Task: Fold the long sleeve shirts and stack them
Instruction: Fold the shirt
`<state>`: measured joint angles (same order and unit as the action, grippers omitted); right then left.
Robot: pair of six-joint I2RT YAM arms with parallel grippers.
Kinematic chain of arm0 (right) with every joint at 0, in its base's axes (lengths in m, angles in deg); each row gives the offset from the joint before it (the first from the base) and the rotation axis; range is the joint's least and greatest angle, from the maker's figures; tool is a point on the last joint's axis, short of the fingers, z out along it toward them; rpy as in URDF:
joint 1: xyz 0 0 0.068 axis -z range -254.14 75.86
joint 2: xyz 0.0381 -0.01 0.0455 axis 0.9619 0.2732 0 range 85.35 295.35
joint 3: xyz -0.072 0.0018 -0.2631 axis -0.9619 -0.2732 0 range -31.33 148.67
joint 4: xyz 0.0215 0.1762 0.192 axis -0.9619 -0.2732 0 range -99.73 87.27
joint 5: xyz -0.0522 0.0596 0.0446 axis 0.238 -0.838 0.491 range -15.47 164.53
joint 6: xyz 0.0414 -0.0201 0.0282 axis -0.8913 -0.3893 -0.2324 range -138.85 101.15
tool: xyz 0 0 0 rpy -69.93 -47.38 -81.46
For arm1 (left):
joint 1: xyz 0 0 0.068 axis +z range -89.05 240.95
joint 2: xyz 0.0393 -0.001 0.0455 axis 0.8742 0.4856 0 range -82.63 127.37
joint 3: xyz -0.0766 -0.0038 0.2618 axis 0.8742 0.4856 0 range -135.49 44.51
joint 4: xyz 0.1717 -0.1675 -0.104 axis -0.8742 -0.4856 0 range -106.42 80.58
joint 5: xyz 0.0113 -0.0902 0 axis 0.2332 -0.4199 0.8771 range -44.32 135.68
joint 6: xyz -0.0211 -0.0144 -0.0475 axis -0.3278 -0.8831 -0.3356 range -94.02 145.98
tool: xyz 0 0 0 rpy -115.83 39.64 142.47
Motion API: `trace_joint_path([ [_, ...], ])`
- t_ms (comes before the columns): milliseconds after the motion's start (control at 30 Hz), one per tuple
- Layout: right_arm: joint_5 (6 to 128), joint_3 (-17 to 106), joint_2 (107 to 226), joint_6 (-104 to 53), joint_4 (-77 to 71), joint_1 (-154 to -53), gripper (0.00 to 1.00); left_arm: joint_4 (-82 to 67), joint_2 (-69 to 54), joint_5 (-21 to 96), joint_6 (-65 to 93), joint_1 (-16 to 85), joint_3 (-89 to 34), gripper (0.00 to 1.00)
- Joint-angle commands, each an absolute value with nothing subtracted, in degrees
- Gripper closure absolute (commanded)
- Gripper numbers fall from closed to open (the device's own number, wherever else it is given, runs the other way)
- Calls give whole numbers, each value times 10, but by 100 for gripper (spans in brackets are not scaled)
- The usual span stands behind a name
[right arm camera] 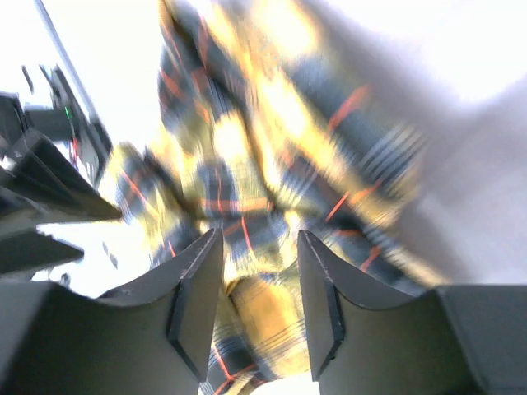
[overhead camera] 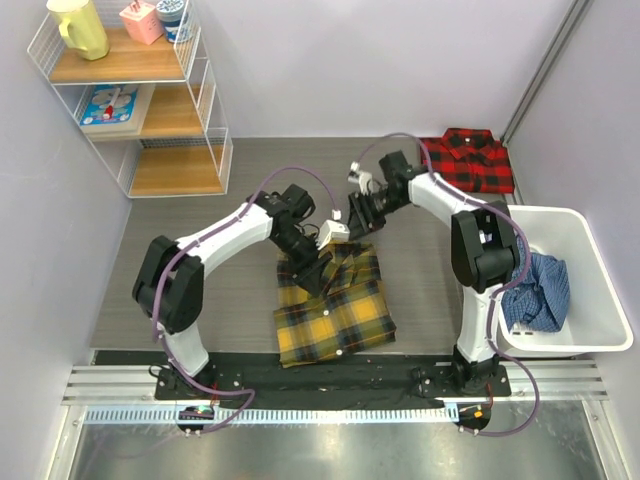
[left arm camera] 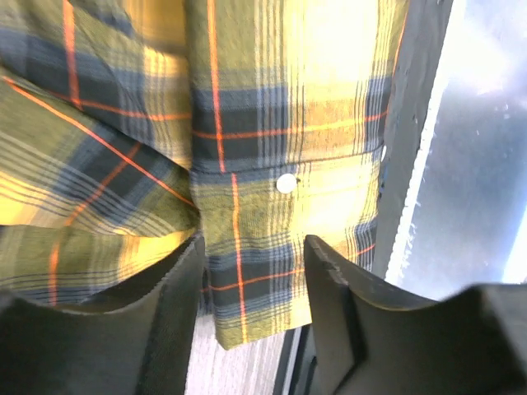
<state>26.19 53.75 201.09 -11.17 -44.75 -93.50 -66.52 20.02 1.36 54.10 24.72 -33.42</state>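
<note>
Grey tabletop point(overhead camera: 425, 300): the yellow shirt point(overhead camera: 335, 315) runs nearward from my left gripper point(left arm camera: 255, 240), jaws parted over its middle. My right gripper point(right arm camera: 260, 234) sits just farther; whether it pinches cloth, I cannot tell.

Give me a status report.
Left gripper, jaws open, above yellow shirt. Right gripper at its far edge, grip unclear. Nothing in the way.

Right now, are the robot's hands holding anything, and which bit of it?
The left hand is open over the yellow shirt, holding nothing. The right hand looks blurred: shirt shows between its fingers, but a hold cannot be told.
</note>
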Motion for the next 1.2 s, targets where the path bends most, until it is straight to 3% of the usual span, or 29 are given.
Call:
trace_joint_path([
  [0,253,641,2007,-122,-442,-926,52,-622,171,5,510,249,-325,43],
  [67,250,684,2046,-121,-446,-927,52,-608,173,17,508,249,-308,32],
  [200,253,733,2096,-109,-447,-934,51,-569,183,37,499,249,-278,26],
  [567,256,733,2157,-49,-454,-970,48,-527,226,29,499,246,-240,26],
  [667,256,719,2161,-35,-456,-973,48,-527,238,22,495,243,-244,35],
  [767,257,712,2160,-22,-463,-973,48,-541,242,16,498,242,-258,53],
  [800,257,710,2160,-20,-465,-973,48,-545,242,16,498,242,-262,64],
  [967,252,707,2156,-5,-478,-973,52,-605,234,8,516,242,-314,99],
  [1167,250,704,2153,11,-492,-973,53,-685,242,32,553,244,-381,100],
])
